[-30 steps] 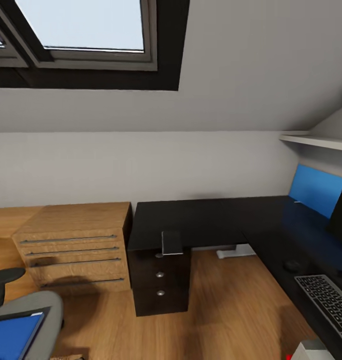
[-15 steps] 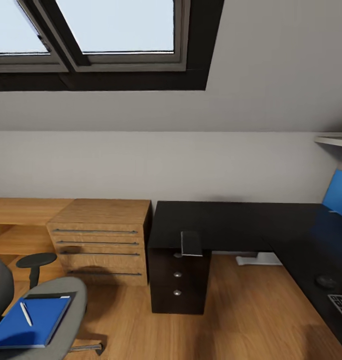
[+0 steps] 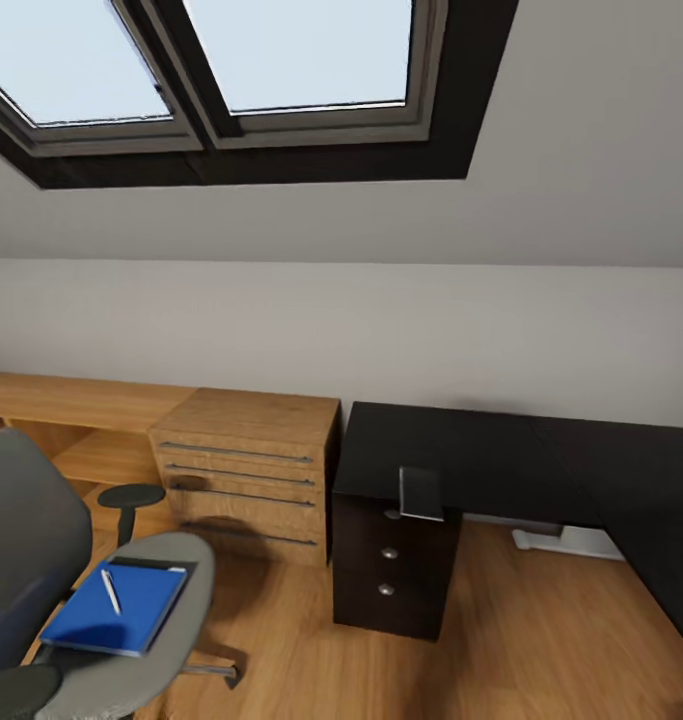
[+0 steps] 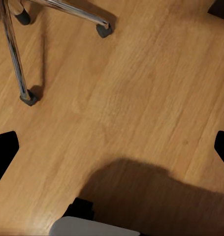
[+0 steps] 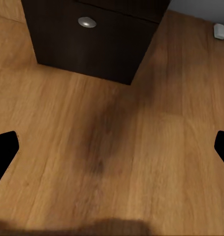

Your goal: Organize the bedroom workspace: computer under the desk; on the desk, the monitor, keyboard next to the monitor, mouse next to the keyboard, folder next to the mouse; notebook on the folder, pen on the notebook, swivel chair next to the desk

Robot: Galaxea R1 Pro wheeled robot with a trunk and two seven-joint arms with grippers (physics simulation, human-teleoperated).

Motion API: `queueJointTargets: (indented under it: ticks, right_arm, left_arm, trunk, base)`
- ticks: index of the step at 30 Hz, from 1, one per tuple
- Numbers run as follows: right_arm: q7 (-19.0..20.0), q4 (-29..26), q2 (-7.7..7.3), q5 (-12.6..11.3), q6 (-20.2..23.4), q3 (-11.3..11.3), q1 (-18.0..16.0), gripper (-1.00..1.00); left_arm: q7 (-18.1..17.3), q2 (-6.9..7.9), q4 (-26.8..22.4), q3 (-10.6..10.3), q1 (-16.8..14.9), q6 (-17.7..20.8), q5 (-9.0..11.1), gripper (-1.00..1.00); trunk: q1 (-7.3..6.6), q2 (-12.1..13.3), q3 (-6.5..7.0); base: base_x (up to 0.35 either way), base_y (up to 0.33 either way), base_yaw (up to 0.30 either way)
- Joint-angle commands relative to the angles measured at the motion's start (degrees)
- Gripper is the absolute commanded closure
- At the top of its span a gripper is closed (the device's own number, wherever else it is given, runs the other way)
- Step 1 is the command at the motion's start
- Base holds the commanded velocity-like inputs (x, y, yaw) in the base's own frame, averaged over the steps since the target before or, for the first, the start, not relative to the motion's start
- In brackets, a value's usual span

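Whole view has swung round to the robot's left over the last second, and that's the camera turning, not the furniture. The keyboard side of the desk has slid out of frame and the grey-seated swivel chair with black armrests now sits big on the left-claw side. The flat bright-blue folder lies on its seat with the short white-silver pen loose on top. Both are well away from either claw, since both claws point down at the light wood floor. The left claw is spread wide and holds nothing, with the chair's chrome legs and a black castor near its fingertips. The right claw is also wide and empty, facing the black drawer unit with round silver knobs under the black-topped L-shaped desk. I reckon the pen's the big risk: tip the folder while lifting it and the pen rolls off onto the floor. The chair's on castors too, so a nudge from the arm or base could send it rolling or turning. I can't spot any brands, labels or readable writing anywhere.
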Motion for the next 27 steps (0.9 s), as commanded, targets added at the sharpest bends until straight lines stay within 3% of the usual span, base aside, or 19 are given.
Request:
queueJointTargets:
  ticks: [1, 11, 27]
  right_arm:
    - [-0.26, 0.02, -0.02, -0.51, -0.25, 0.49, -0.05, -1.0]
    - [-0.24, 0.02, -0.02, -0.46, -0.24, 0.49, -0.07, -1.0]
    - [-0.24, 0.02, -0.02, -0.45, -0.74, 0.49, -0.06, -1.0]
  left_arm:
    - [0.32, 0.03, -0.13, -0.51, -0.06, -0.28, 0.55, -1.0]
    - [0.31, -0.02, -0.09, -0.46, -0.06, -0.3, 0.55, -1.0]
    - [0.31, -0.02, -0.09, -0.45, -0.06, -0.26, 0.6, -1.0]
  trunk:
    - [0.0, -0.05, -0.07]
    - [0.0, -0.05, -0.07]
    - [0.0, -0.05, -0.07]
  base:
    - [0.0, -0.179, 0.279]
    - [0.0, -0.241, 0.28]
    - [0.0, -0.012, 0.281]
